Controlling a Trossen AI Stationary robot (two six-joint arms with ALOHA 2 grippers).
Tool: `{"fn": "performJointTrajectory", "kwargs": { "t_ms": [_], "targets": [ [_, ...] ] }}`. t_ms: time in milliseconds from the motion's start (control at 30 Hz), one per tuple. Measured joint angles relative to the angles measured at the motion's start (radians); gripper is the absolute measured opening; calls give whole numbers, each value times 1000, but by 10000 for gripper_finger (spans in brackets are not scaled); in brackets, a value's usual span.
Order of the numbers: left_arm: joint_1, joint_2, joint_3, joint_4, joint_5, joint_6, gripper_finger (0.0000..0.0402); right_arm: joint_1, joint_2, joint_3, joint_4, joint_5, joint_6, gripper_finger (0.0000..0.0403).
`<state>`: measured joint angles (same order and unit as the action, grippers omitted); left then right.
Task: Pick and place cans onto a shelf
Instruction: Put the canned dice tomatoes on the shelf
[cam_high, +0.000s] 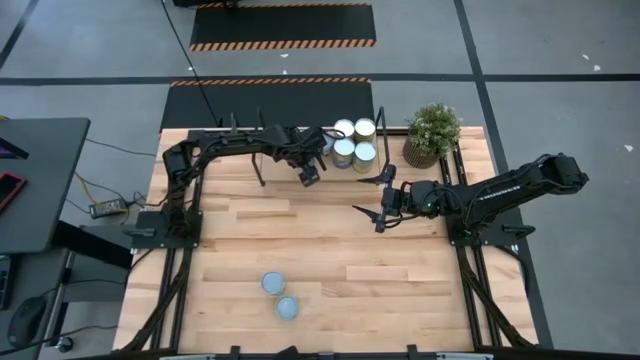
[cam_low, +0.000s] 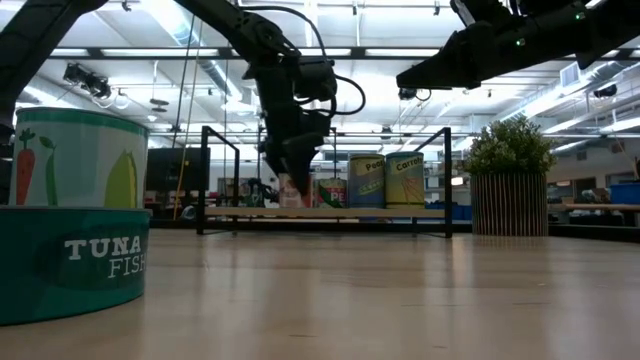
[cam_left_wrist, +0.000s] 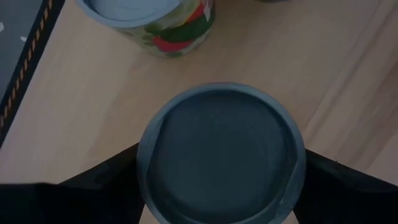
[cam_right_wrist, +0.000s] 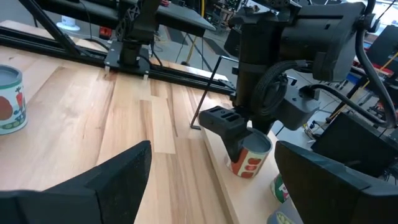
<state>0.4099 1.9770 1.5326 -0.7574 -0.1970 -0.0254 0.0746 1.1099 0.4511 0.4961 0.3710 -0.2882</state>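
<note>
Nearest to me, 2 cans (cam_high: 280, 296) stand on the table (cam_high: 330, 290) close to its front edge, just beside each other and well apart from both arms. In the low view they fill the near left, and the front one reads "TUNA".

Mid-table, I have the right gripper (cam_high: 381, 206) hanging above bare wood with its fingers spread and nothing between them.

Farther back, the left gripper (cam_high: 309, 172) is at the front edge of the shelf (cam_low: 325, 212). Its 2 fingers (cam_right_wrist: 233, 140) flank a can with a red-patterned label (cam_right_wrist: 252, 157), which stands on the shelf board. I cannot tell whether the pads press the can or have let go of it.

Just behind it, 5 more cans (cam_high: 354, 141) stand grouped on the shelf. A potted plant (cam_high: 431, 134) sits beside them.
</note>
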Motion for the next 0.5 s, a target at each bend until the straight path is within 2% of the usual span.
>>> {"fn": "performJointTrajectory", "kwargs": {
  "t_ms": [500],
  "targets": [
    [-11,0,0,8,6,-49,316,0,0,0,0,0,0,348]
  ]
}}
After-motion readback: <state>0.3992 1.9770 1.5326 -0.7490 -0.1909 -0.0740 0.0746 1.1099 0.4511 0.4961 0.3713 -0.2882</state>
